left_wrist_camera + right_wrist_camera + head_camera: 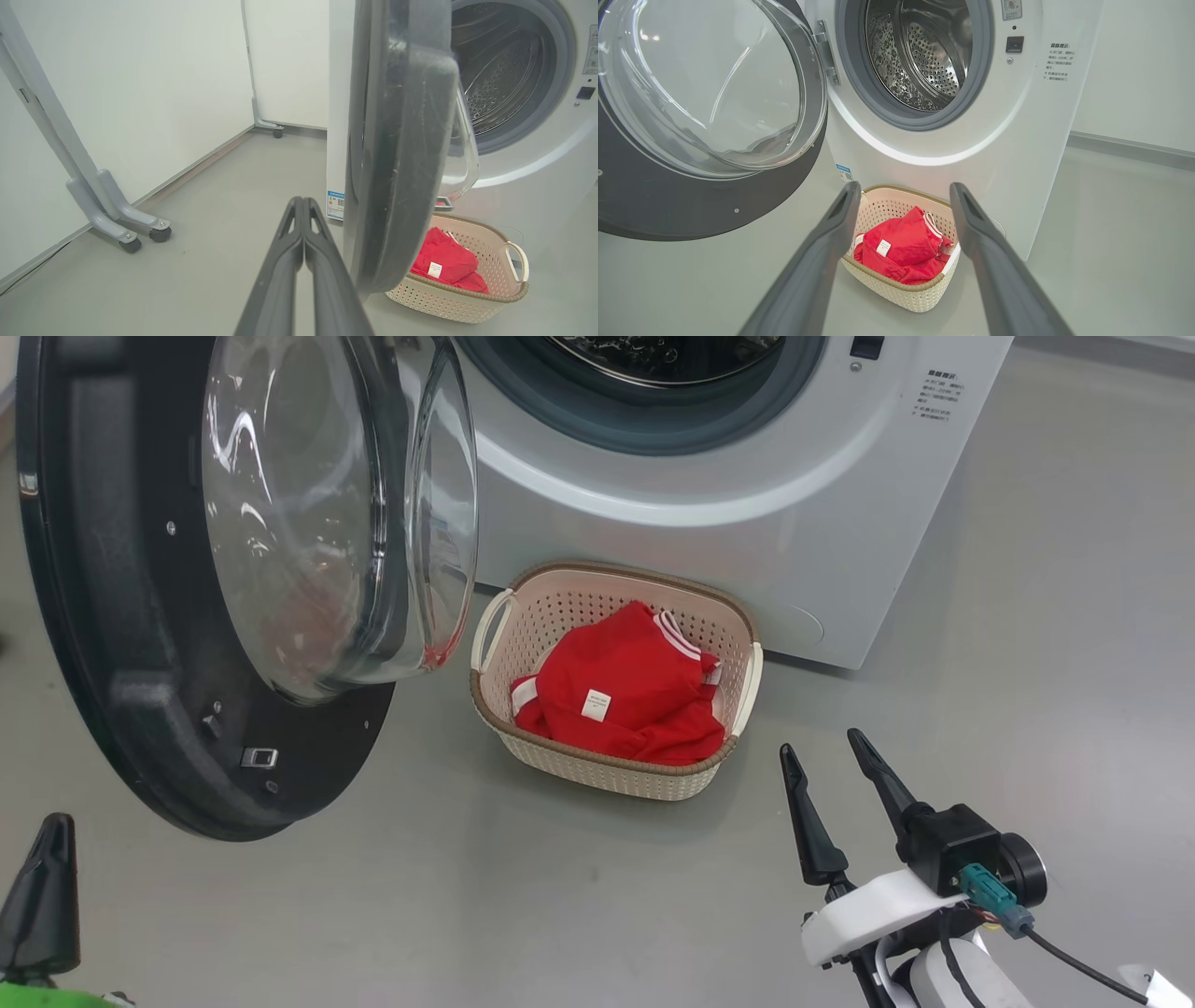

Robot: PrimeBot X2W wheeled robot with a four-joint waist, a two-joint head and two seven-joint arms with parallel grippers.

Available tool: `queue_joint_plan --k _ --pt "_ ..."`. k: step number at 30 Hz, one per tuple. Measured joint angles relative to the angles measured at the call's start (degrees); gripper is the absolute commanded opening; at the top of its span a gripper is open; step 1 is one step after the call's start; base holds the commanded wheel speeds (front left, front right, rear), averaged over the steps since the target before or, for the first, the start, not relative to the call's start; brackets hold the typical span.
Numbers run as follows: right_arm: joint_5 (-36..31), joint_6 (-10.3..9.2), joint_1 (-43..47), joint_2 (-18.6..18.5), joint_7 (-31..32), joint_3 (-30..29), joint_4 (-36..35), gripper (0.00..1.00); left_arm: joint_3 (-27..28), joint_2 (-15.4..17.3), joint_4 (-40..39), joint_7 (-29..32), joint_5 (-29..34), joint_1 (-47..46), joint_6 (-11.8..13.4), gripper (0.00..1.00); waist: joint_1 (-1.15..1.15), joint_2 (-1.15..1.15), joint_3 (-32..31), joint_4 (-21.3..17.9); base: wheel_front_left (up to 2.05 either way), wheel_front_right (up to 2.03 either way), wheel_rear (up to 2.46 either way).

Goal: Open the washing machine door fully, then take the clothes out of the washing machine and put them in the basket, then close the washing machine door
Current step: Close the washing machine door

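The washing machine door (140,644) stands swung open to the left, its glass bowl bulging toward the basket. The white washing machine (709,532) shows a bare steel drum (924,51). Red clothes (625,686) with a white tag lie in the cream basket (611,775) on the floor in front of the machine. My right gripper (822,744) hovers open and holds nothing, to the right of the basket and nearer to me. My left gripper (301,201) is shut on nothing, low beside the outer edge of the door (402,163), pointing along the floor.
A grey floor (579,915) spreads around the basket. White wall panels on grey wheeled feet (140,228) stand to the left of the machine. A wall runs behind on the right (1134,70).
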Motion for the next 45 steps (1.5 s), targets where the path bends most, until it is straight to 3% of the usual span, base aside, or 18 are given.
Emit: queue_joint_plan --k 12,19,23,31,39,45 --pt "-0.1 -0.01 0.0 0.0 0.0 0.3 0.1 1.0 3.6 6.9 -0.8 0.0 -4.7 -3.3 -0.1 0.0 0.0 0.0 1.0 -0.2 0.0 0.0 0.0" --pt "-0.2 -0.02 0.0 0.0 0.0 0.3 0.7 1.0 3.6 9.6 3.1 0.0 -13.6 -4.4 -0.1 0.0 0.0 0.0 1.2 -0.4 0.0 0.0 0.0" --pt "-0.2 -0.01 -0.1 0.0 0.0 0.5 0.8 1.0 2.4 8.9 5.5 4.6 -28.4 -5.7 -0.1 0.0 0.0 0.0 1.3 -0.6 0.0 0.0 0.0" --pt "-0.2 -0.01 -0.2 0.0 0.0 1.5 1.0 1.0 9.0 6.6 7.5 13.5 -51.0 -12.0 -0.1 0.0 0.0 0.0 2.0 -1.2 0.0 0.0 0.0" --pt "-0.2 -0.02 -0.6 0.0 0.0 1.4 1.2 1.0 13.8 4.9 10.9 24.2 -67.3 -17.6 -0.1 0.0 0.0 0.0 2.5 -1.7 0.0 0.0 0.0" --pt "-0.2 -0.11 -0.8 0.0 0.0 1.4 1.2 1.0 14.5 5.0 14.8 31.8 -73.7 -19.5 -0.1 0.0 0.0 0.0 2.7 -2.1 0.0 0.0 0.0"
